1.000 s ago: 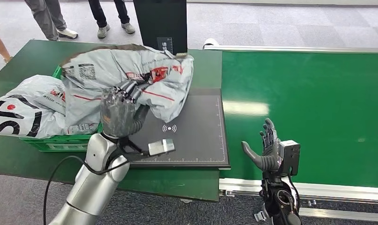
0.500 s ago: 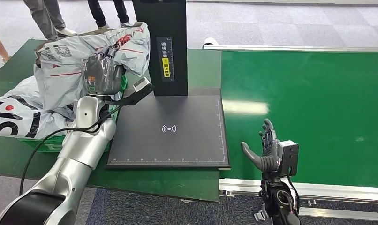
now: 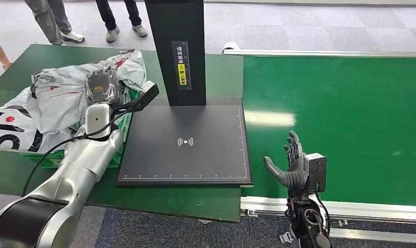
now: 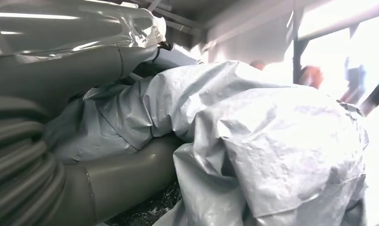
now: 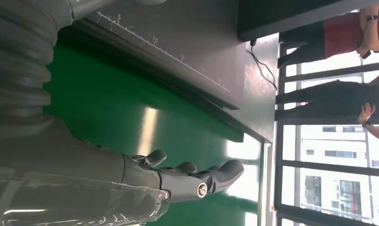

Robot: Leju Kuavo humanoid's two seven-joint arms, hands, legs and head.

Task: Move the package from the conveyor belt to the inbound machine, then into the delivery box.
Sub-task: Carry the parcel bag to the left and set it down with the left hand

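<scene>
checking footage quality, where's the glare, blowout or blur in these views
Head view: sharp, with a pale glare patch on the conveyor belt. Left wrist view: background blown out and blurred behind the grey package. Right wrist view: windows overexposed, sheen on the belt beyond the right robot hand.

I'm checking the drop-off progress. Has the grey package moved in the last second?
Yes. The left hand has carried the grey package off the black scanner pad leftward, over the green crate.

The left hand has its fingers buried in the crumpled grey package, which covers most of the green delivery box beneath it.
</scene>
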